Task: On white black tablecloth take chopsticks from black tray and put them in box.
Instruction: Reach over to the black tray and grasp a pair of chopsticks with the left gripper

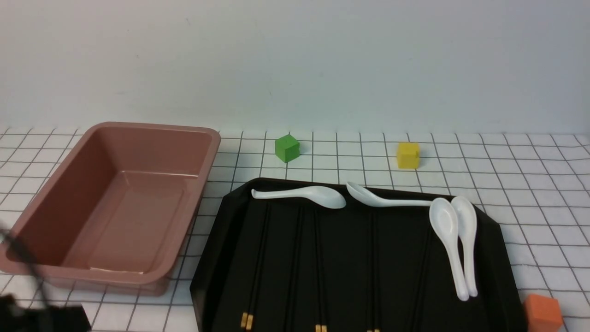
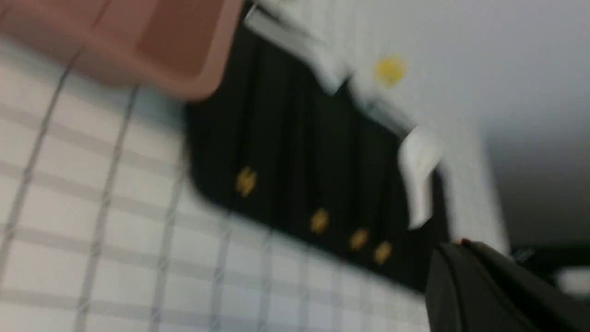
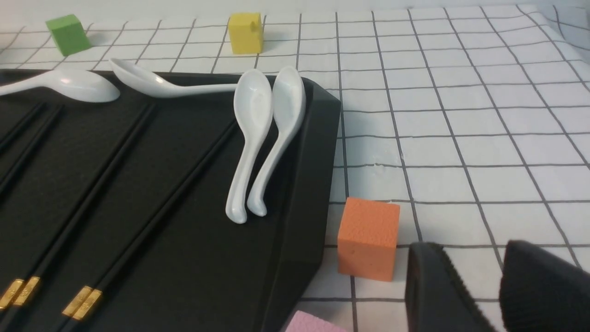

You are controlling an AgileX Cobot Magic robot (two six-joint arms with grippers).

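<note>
The right gripper [image 3: 472, 263] is hanging low over the tablecloth [image 3: 461, 115]. Its two black fingers [image 3: 433, 295] are standing apart, gripping nothing. The left gripper [image 2: 479, 281] is showing only as a dark blur, but its fingers are closed.

Just beside the right fingers an orange cube [image 3: 367, 237] is sitting on the cloth, close to the tray [image 3: 299, 193]. Beyond the cube, the chopsticks [image 3: 152, 221] are lying in pairs on the tray, gold bands at the near end. Two white spoons [image 3: 251, 138] are resting between them and the rim nearest the fingers.

Farther off, a yellow cube [image 3: 245, 26] and a green cube [image 3: 68, 33] are standing past the tray. The box [image 1: 152, 152] is sitting across the tray from the right fingers, near the left gripper.
</note>
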